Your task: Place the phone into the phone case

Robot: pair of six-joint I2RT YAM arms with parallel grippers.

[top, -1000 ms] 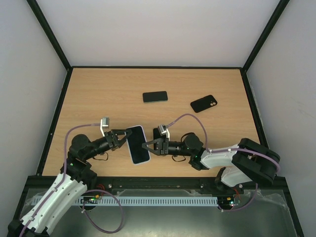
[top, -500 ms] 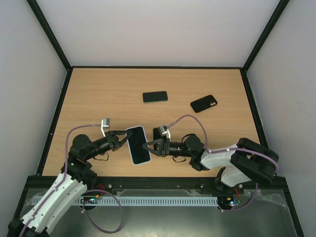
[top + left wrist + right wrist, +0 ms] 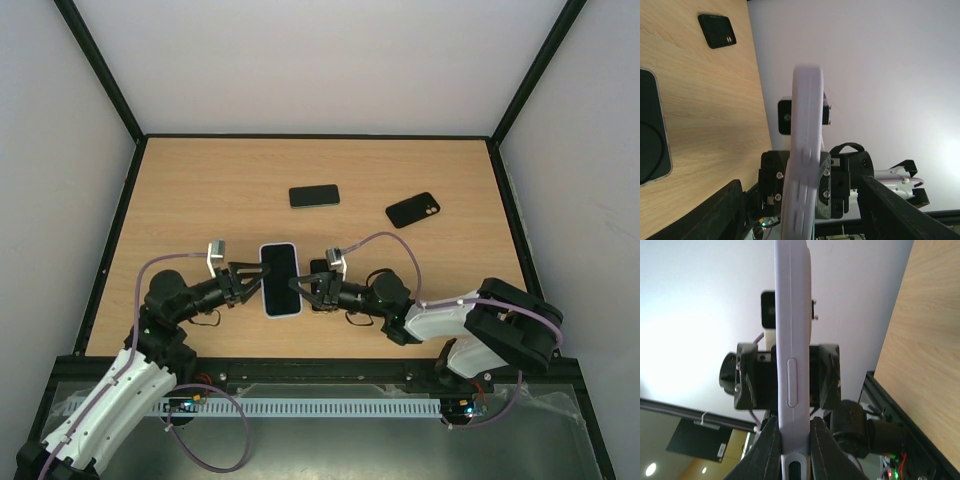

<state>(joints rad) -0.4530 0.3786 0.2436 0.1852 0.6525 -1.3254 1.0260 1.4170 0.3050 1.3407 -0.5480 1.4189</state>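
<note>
So the biggest thing here is the wooden surface (image 3: 200, 180), boxed in by pale walls with black framing. The two arms reach in from the near edge, the left arm (image 3: 110, 395) white and bent up from the bottom corner, the right arm (image 3: 470, 320) folded in from the other side, and they meet roughly in the middle of the near half.

Between them is the lilac-cased phone (image 3: 281, 280), dark screen facing up at the overhead camera and pale rim all round. It's lifted off the wood, not lying on it: both wrist views show its lilac edge against the white wall with a gap to the surface.

The right hand (image 3: 306, 288) is the one actually holding it. In its own wrist view the fingers (image 3: 764, 455) are clenched on either face of the phone's right long edge, with the side button visible just above them. The left hand (image 3: 250, 281) is at the opposite long edge, but it's let go: in the left wrist view its fingers (image 3: 715, 217) stand spread wide either side of the lilac edge with clear space between, so it's released and grasping nothing.

Further back on the surface there's a dark phone (image 3: 314, 196) lying flat near the centre, and well to its right a black case (image 3: 413, 210), angled, with a camera cutout at one corner. The two are well apart from each other and from the arms.
</note>
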